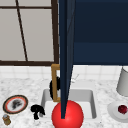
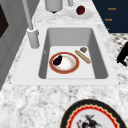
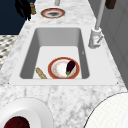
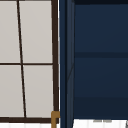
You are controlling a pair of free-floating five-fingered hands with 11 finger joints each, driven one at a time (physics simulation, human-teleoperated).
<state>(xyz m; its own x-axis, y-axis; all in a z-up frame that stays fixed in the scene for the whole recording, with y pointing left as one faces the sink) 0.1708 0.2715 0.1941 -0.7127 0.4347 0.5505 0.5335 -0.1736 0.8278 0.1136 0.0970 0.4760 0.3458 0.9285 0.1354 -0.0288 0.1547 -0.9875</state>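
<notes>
Nearby, left hand (image 1: 37,110) hovers, fingers pointing down, beside sink (image 1: 45,96).

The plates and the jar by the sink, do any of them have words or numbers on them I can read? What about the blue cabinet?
None can be read.
The patterned plate on the counter bears a dark picture, no letters.
The small jar beside it, near the left hand: label too blurred to read.
The plate in the sink holds an eggplant; no writing.
The blue cabinet shows small orange handles, no writing.
</notes>
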